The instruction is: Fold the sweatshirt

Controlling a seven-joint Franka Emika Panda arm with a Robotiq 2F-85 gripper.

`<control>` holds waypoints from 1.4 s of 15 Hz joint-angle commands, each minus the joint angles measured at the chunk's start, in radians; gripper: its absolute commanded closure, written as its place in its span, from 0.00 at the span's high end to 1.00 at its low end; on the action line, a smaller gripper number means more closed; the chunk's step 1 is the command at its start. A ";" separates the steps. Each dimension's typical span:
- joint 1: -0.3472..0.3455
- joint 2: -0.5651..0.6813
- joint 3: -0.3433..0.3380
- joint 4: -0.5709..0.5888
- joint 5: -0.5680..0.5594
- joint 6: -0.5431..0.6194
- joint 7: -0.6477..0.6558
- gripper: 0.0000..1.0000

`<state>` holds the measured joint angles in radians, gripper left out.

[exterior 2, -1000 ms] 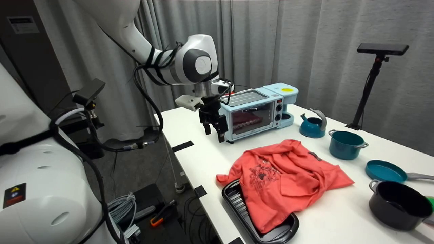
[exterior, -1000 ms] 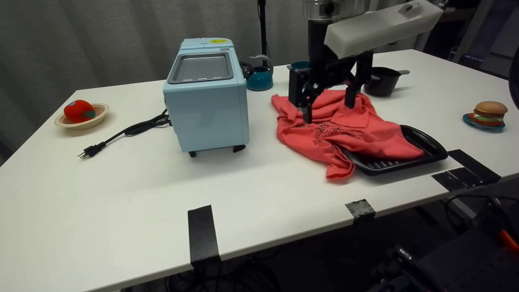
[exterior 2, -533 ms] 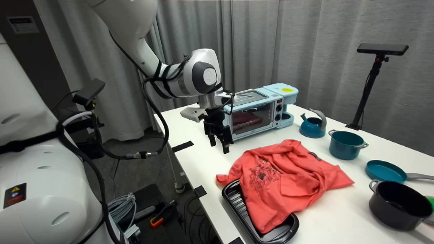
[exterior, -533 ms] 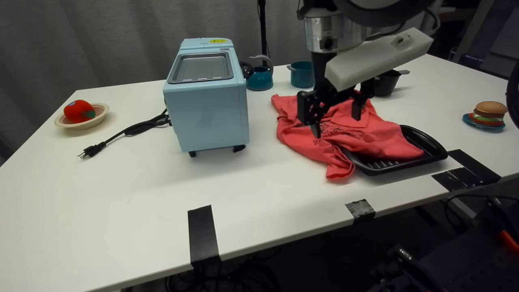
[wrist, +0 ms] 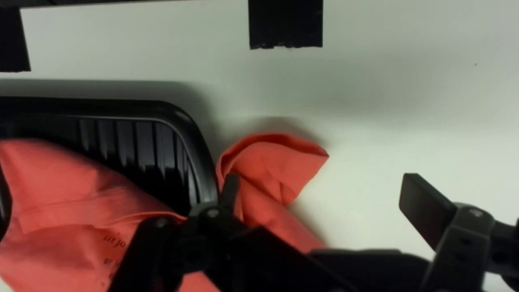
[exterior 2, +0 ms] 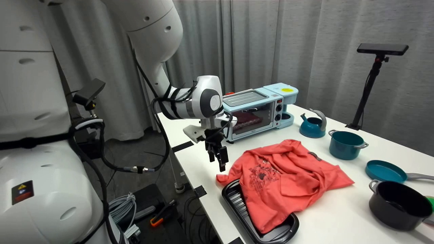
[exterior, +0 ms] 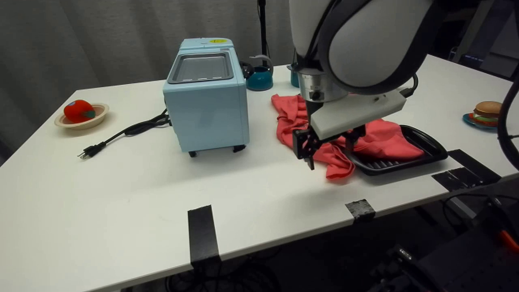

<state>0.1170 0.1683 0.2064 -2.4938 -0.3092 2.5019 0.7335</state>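
One rumpled coral-red sweatshirt (exterior 2: 284, 179) lies near the worktop's (exterior: 121, 182) taped edge, partly over one black tray (exterior 2: 237, 203). One gripper (exterior 2: 217, 164) hangs close by, two fingers (wrist: 425, 211) apart. Two pots (exterior 2: 345, 149) stand farther from that edge.

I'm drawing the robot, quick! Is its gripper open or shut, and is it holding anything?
Gripper: open, holding nothing, not even the sweatshirt.

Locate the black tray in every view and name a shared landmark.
In an exterior view: black tray, right of centre, mid-height.
In an exterior view: black tray, bottom, just right of centre.
In the wrist view: black tray, left side.
Shared landmark: red sweatshirt, partly covering it.
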 commanded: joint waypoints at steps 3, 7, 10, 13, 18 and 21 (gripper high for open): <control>0.097 0.128 -0.096 0.048 -0.022 0.061 0.077 1.00; 0.145 0.197 -0.158 0.096 -0.033 0.065 0.086 1.00; 0.182 0.230 -0.197 0.124 -0.049 0.066 0.097 1.00; 0.201 0.243 -0.212 0.134 -0.038 0.059 0.095 0.66; 0.199 0.224 -0.227 0.120 -0.024 0.039 0.083 0.27; 0.198 0.212 -0.237 0.120 -0.021 0.027 0.089 0.03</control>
<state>0.2968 0.3839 -0.0068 -2.3763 -0.3213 2.5493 0.7977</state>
